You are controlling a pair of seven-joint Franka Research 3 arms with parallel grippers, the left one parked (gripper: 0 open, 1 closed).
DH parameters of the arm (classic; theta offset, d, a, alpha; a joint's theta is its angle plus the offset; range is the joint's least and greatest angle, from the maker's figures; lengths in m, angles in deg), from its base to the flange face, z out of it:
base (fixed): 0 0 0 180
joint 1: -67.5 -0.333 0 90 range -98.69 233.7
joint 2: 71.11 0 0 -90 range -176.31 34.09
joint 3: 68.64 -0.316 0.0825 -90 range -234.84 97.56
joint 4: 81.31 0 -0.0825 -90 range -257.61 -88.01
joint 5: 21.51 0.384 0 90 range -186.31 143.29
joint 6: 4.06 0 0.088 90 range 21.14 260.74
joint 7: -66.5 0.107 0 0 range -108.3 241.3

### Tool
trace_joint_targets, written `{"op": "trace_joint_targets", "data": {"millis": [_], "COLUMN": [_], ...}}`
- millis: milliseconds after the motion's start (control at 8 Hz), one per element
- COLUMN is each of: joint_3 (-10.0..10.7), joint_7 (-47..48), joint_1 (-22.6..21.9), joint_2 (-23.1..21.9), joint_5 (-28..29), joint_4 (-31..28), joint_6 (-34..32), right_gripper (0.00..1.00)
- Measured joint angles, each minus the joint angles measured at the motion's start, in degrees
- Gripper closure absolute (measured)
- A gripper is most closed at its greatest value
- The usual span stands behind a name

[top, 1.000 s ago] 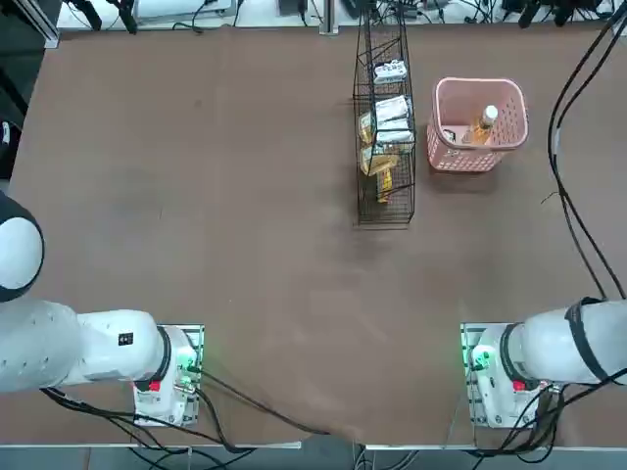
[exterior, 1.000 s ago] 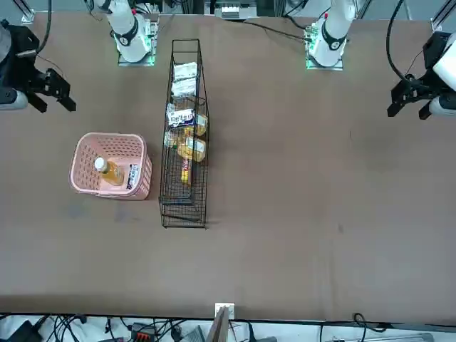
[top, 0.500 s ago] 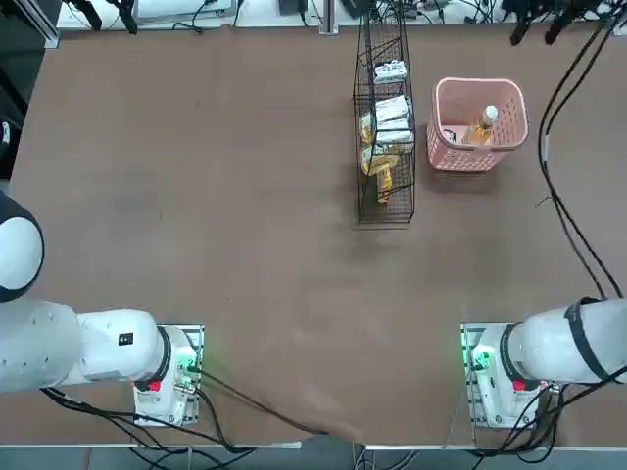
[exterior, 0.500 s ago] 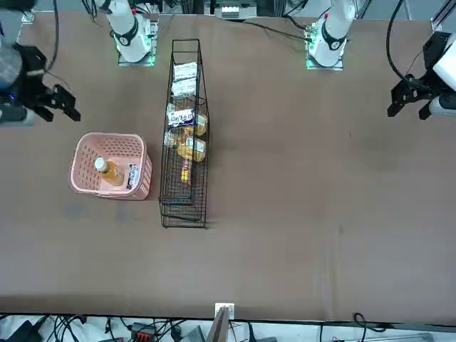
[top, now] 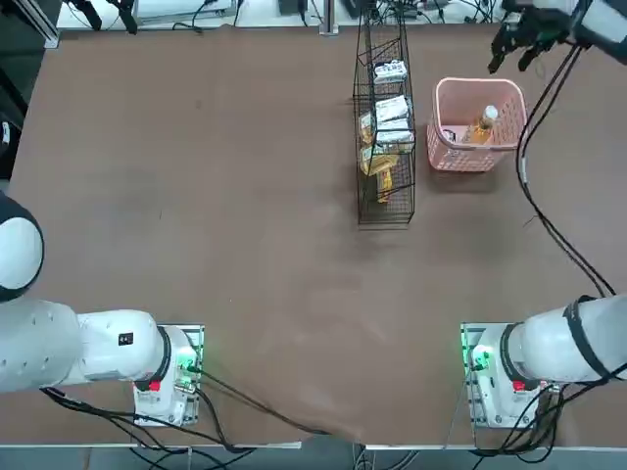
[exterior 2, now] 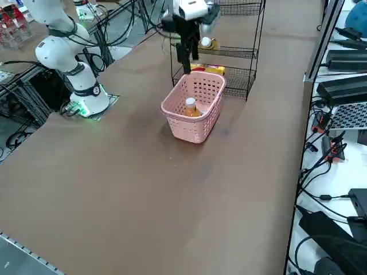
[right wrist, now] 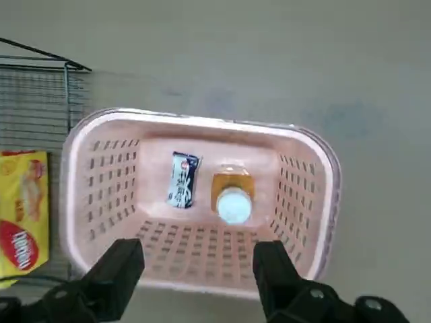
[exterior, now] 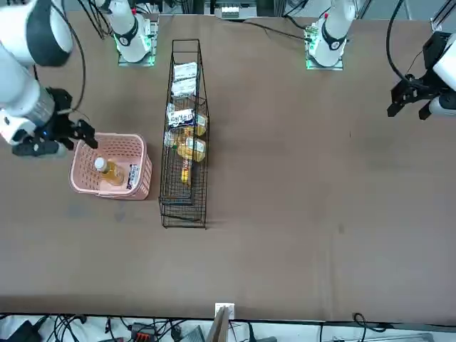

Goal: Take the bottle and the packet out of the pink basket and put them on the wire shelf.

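In the wrist view, the bottle (right wrist: 234, 195) and the packet (right wrist: 182, 180) lie inside the pink basket (right wrist: 202, 125), ahead of the right gripper (right wrist: 199, 252), whose two fingers stand spread wide with nothing between them. The packet is on the side toward the wire shelf (right wrist: 67, 101), apart from the bottle, and a yellow pack (right wrist: 23, 212) shows at the shelf. The top view puts the shelf to the hand's left, holding white packs (top: 392, 109) and yellow ones; it stands beside the basket with a gap between. A black cable (top: 520, 171) runs down past the basket's right side. The arm (top: 607, 24) reaches in from the hand's right, and plain brown table (top: 245, 245) spreads to its left. In the front view, the bottle's white cap (exterior: 101, 164) points up at a tilt, below the basket's rim; the forearm slants toward the hand, which is near the basket corner away from the shelf. In the right side view, the hand points down above the basket, before the shelf's tiers. Farther out from the robot than the hand, past the table's edge, are a laptop (exterior 2: 350, 116) and black devices (exterior 2: 344, 89) on a white surface.
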Motion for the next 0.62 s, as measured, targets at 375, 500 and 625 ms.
{"op": "trace_joint_targets", "data": {"millis": [375, 500, 625], "joint_3": [1.2, 1.5, 1.6], "joint_7": [-2.8, -4.1, -5.2], "joint_1": [0.1, 0.1, 0.1], "joint_2": [2.1, 2.8, 3.6], "joint_5": [-1.2, -1.7, -1.9], "joint_4": [-5.4, -6.6, -7.8], "joint_6": [8.1, 10.3, 12.2], "right_gripper": [0.01, 0.01, 0.01]}}
